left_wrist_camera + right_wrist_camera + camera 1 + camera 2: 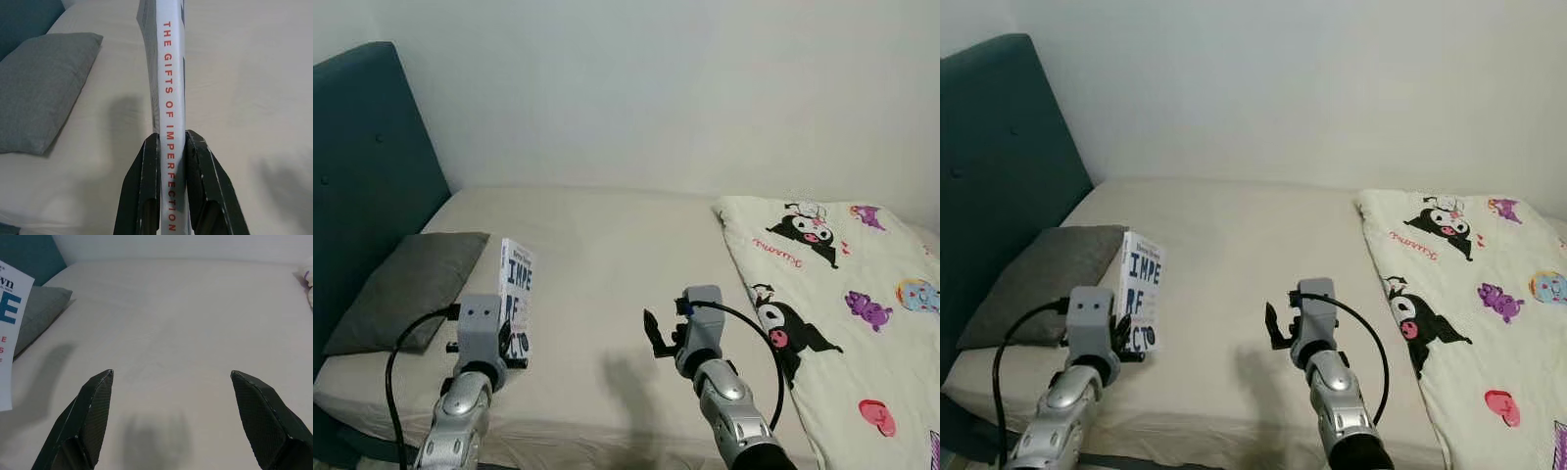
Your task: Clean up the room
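Left gripper (171, 142) clamps an upright book (516, 302) beside the pillow (411, 286); right gripper (171, 377), well apart, hovers spread wide.

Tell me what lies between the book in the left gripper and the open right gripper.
Nothing but bare beige bed sheet lies between the book, clamped in the left gripper, and the right gripper, as the left eye view shows.
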Robot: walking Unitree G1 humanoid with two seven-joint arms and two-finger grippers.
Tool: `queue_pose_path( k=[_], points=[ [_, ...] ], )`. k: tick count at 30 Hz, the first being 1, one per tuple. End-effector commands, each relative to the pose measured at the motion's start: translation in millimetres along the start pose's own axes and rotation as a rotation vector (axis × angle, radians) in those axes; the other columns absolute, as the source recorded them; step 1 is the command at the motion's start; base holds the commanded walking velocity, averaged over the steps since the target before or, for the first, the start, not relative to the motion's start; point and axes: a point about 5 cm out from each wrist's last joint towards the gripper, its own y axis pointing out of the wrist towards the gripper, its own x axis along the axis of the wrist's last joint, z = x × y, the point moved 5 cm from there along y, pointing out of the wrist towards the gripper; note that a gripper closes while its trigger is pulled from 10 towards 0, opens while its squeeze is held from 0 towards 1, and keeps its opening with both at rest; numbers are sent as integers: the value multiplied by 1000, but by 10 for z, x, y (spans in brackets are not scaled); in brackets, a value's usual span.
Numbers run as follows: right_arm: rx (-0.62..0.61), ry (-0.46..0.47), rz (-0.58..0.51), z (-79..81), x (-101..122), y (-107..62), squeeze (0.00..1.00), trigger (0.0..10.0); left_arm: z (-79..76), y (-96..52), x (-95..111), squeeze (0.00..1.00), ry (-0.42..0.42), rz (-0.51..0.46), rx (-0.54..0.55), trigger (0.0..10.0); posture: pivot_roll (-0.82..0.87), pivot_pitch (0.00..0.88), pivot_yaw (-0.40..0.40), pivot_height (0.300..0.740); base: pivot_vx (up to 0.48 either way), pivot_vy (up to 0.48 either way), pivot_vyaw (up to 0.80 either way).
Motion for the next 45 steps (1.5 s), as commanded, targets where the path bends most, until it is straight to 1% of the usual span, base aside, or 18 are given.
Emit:
queue_pose_path(
  k=[1, 10, 17, 25, 32, 36, 39, 41, 45],
  points=[
    [-1, -6, 26, 6, -62, -19, 0, 10000, -23, 7, -27, 0, 9, 8, -3, 10000, 38, 133, 1, 740, 0, 0, -619],
    [-1, -12, 27, 5, -68, -23, 0, 10000, -18, 5, -28, 0, -2, 3, 7, 10000, 37, 128, -1, 740, 0, 0, -780],
    [13, -21, 32, 23, -83, -31, 0, 10000, -13, 30, -5, 0, 17, -11, 15, 10000, 34, 125, 1, 740, 0, 0, 0],
    [13, -17, 24, 24, -73, -37, 0, 10000, -15, 75, 46, 0, 9, -24, 20, 10000, 29, 120, 5, 740, 0, 0, 0],
    [13, -19, 22, 20, -65, -36, 0, 10000, 7, 56, 80, 0, -7, -43, 35, 10000, 34, 124, 1, 740, 0, 472, 0],
    [14, -18, 21, 25, -64, -34, 0, 10000, 11, 46, 88, 0, -11, -51, 39, 10000, 36, 125, 1, 740, 0, 0, 0],
    [17, -16, 19, 37, -59, -30, 0, 10000, 47, 27, 103, 0, -23, -68, 59, 10000, 35, 126, 2, 740, 0, 0, 0],
    [18, -14, 17, 44, -56, -28, 0, 10000, 90, 7, 103, 0, -7, -71, 81, 10000, 37, 127, 2, 740, 0, -480, 0],
    [18, -11, 17, 45, -59, -31, 0, 10000, 82, -29, 90, 0, 3, -74, 81, 10000, 40, 130, 2, 740, 0, -480, 0]
  ],
)
